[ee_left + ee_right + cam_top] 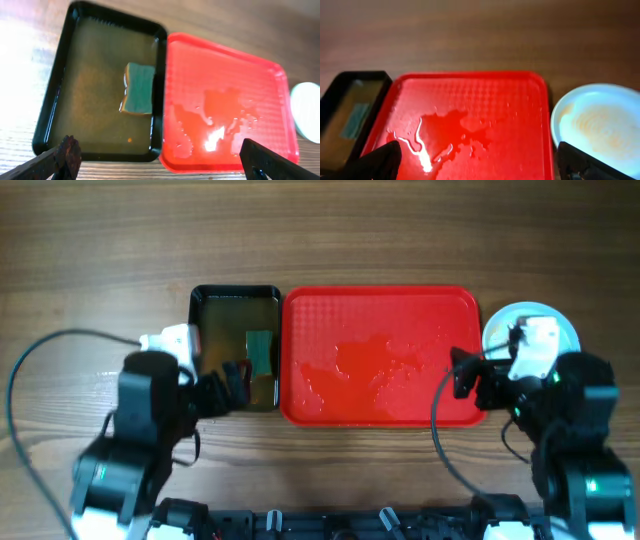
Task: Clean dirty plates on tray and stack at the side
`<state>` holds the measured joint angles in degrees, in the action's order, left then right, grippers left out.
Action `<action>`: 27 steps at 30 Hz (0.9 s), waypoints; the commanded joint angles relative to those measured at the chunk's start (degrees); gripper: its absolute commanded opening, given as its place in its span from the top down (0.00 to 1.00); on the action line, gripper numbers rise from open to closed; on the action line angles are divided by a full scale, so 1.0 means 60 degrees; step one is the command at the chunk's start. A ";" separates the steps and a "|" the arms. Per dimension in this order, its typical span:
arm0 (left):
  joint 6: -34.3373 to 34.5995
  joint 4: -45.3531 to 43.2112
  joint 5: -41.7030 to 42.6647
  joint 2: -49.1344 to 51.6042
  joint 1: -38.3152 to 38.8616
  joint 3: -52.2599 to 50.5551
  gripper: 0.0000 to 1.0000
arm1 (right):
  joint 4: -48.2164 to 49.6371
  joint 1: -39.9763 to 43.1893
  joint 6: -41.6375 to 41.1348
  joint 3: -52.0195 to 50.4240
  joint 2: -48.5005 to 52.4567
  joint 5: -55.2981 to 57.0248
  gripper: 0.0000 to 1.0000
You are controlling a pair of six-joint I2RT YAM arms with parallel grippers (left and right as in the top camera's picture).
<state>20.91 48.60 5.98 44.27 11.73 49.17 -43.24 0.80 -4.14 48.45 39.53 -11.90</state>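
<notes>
The red tray [380,305] lies at the table's middle, wet with pooled water, and no plate is on it. It also shows in the left wrist view [225,75] and the right wrist view [470,95]. A pale blue-white plate [530,318] sits on the table just right of the tray, partly under my right arm. In the right wrist view this plate [600,120] has a faint orange smear. I cannot tell whether other plates lie under it. My left gripper [235,388] [162,162] is open and empty over the basin's near edge. My right gripper [462,375] [480,165] is open and empty over the tray's right end.
A black basin [200,330] of brownish water stands against the tray's left side. A green sponge [260,355] [140,90] lies in it. Bare wooden table runs along the far side and at the left.
</notes>
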 commanded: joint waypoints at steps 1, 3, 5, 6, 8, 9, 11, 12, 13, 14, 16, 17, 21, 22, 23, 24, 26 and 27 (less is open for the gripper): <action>-0.0189 -0.0040 -0.0153 -0.0929 0.0055 -0.0204 0.00 | -0.0058 -0.0044 0.0171 -0.0146 -0.0331 0.0189 0.01; -0.0189 -0.0011 -0.0149 -0.1071 0.0055 -0.0204 0.00 | -0.0069 -0.0044 0.0135 -0.0149 -0.0273 0.0157 0.01; -0.0189 0.0018 -0.0153 -0.1045 0.0055 -0.0204 0.00 | -0.0084 -0.0040 0.0131 -0.0153 -0.0135 0.0153 0.01; -0.0189 0.0018 -0.0153 -0.1045 0.0055 -0.0204 0.00 | -0.0087 -0.0044 0.0127 -0.0149 -0.0051 0.0153 0.01; -0.0189 0.0018 -0.0153 -0.1045 0.0055 -0.0204 0.00 | -0.0087 -0.0040 0.0127 -0.0149 0.0160 0.0153 0.01; -0.0189 0.0018 -0.0149 -0.1045 0.0055 -0.0204 0.00 | -0.0087 -0.0040 0.0127 -0.0149 0.0259 0.0153 0.01; -0.0189 0.0018 -0.0153 -0.1045 0.0055 -0.0204 0.00 | -0.0087 -0.0040 0.0127 -0.0149 0.0590 0.0153 0.00; -0.0189 0.0018 -0.0153 -0.1045 0.0055 -0.0204 0.00 | -0.0087 -0.0040 0.0127 -0.0149 0.0754 0.0153 0.01; -0.0189 0.0018 -0.0153 -0.1045 0.0055 -0.0204 0.00 | -0.0087 -0.0044 0.0127 -0.0149 0.0973 0.0153 0.00; -0.0189 0.0018 -0.0153 -0.1045 0.0055 -0.0204 0.00 | -0.0087 -0.0040 0.0131 -0.0149 0.1122 0.0153 0.01; -0.0189 0.0018 -0.0153 -0.1045 0.0055 -0.0204 0.00 | -0.0087 -0.0044 0.0127 -0.0189 0.1392 0.0153 0.00; -0.0189 0.0018 -0.0153 -0.1045 0.0055 -0.0204 0.00 | -0.0109 -0.0044 0.0175 -0.0219 0.1384 0.0259 0.01; -0.0189 0.0018 -0.0153 -0.1045 0.0055 -0.0204 0.00 | 0.1137 -0.0080 0.0193 -0.0761 0.0557 0.0277 0.00; -0.0189 0.0015 -0.0149 -0.1045 0.0055 -0.0204 0.00 | 0.1756 -0.0109 0.0189 -0.1089 0.0215 0.0178 0.01; -0.0189 0.0018 -0.0153 -0.1045 0.0055 -0.0204 0.00 | 0.2750 -0.0160 0.0189 -0.1698 -0.0404 0.0000 0.01; -0.0189 0.0018 -0.0153 -0.1045 0.0055 -0.0204 0.00 | 0.3581 -0.0160 0.0186 -0.2273 -0.0969 -0.0226 0.01; -0.0189 0.0018 -0.0149 -0.1045 0.0055 -0.0204 0.00 | 0.4918 -0.0204 0.0124 -0.3439 -0.2397 -0.0299 0.00; -0.0189 0.0018 -0.0153 -0.1045 0.0055 -0.0204 0.00 | 0.5213 -0.0259 0.0124 -0.3708 -0.2779 -0.0157 0.00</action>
<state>20.67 48.82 5.87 38.02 11.86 48.36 -15.77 0.03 -3.53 32.14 30.63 -11.99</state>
